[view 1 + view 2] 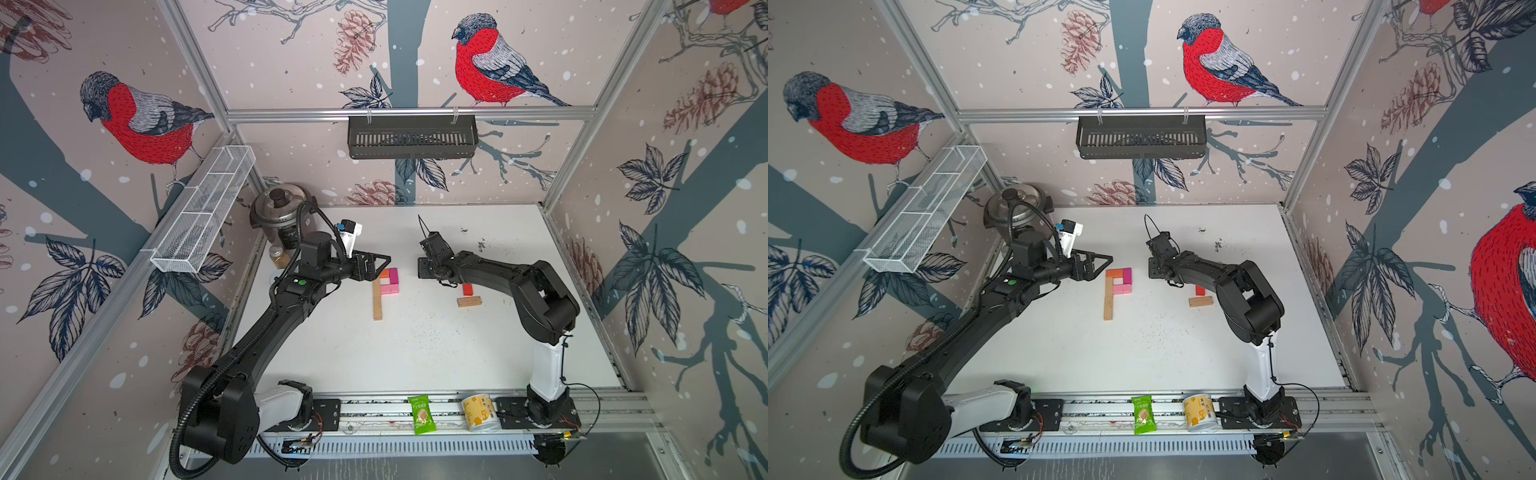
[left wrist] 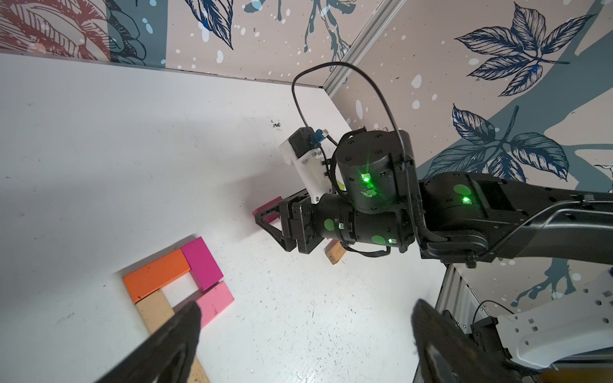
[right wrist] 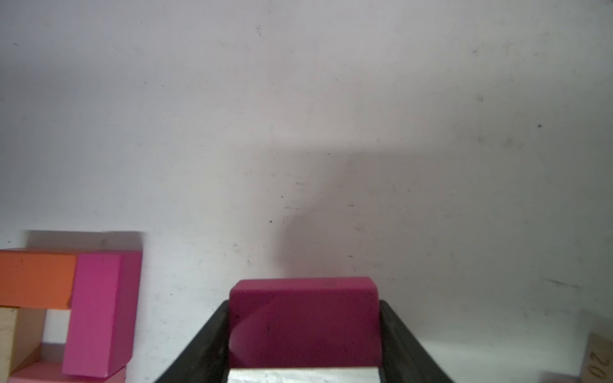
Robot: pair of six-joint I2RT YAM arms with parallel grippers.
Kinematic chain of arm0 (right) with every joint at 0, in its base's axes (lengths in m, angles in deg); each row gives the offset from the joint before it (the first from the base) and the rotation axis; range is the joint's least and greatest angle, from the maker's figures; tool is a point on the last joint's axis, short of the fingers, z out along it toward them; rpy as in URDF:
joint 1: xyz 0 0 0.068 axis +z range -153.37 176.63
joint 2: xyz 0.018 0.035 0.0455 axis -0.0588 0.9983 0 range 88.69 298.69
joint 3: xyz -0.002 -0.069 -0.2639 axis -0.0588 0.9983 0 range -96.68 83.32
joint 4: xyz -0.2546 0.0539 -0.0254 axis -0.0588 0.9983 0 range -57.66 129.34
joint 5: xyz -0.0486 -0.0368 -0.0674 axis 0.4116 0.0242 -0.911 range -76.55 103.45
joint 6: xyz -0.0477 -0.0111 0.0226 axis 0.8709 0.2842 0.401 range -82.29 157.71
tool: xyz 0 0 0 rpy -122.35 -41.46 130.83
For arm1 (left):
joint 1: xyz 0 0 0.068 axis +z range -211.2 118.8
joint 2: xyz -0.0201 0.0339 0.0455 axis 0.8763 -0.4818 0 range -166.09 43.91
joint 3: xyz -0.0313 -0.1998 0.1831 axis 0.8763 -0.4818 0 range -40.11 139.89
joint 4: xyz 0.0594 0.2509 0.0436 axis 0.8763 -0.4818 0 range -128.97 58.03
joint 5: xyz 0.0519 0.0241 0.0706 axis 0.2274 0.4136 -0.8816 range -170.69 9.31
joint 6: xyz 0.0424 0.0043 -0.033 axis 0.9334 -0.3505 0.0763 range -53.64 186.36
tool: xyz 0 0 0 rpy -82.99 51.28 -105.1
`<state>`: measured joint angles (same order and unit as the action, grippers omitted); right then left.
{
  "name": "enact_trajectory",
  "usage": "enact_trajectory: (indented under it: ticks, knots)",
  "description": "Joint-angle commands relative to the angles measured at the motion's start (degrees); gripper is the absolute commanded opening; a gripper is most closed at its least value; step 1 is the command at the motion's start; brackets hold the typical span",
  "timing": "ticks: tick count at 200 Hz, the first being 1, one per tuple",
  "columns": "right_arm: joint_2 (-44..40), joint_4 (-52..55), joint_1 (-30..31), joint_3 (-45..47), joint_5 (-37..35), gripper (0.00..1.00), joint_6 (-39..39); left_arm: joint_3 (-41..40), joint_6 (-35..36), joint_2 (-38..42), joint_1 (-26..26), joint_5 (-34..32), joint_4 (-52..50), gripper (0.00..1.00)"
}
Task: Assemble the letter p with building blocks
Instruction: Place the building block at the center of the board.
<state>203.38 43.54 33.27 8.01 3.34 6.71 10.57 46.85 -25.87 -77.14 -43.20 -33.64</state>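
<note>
Letter P [image 1: 1109, 286]: wood bar [image 1: 1108, 307], orange block [image 2: 156, 273], magenta block [image 2: 202, 263], light pink block [image 2: 215, 303] touching, middle of table [image 1: 415, 353].
Dark magenta block [image 3: 303, 298]: clamped in right gripper [image 3: 303, 331], just beside the P.
Left gripper [image 2: 306, 308]: jaws wide, nothing between, near P top.

A plain wood block [image 3: 600, 359] seems to bear the number 20.
</note>
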Motion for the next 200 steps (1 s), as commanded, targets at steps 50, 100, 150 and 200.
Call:
enact_trajectory:
  ticks: [50, 100, 150, 200]
  knots:
    - [2.37, 1.04, 0.35, -0.02, -2.7, 0.59, -0.84, 0.65, 0.81, -0.01, 0.13, 1.97, -0.53, 0.97]
    - [2.83, 0.82, 0.27, 0.33, -2.64, 0.66, -0.15, 0.65, 0.87, -0.01, 0.17, 2.01, -0.58, 0.98]
    - [2.73, 0.69, 0.27, 0.16, -1.95, 0.79, -0.13, 0.65, 0.82, -0.14, 0.17, 2.13, -0.61, 0.98]
    - [-0.96, 2.15, -0.76, -2.1, 0.17, 0.89, 1.16, 0.74, 0.86, 0.1, 0.12, 2.13, -0.71, 0.98]
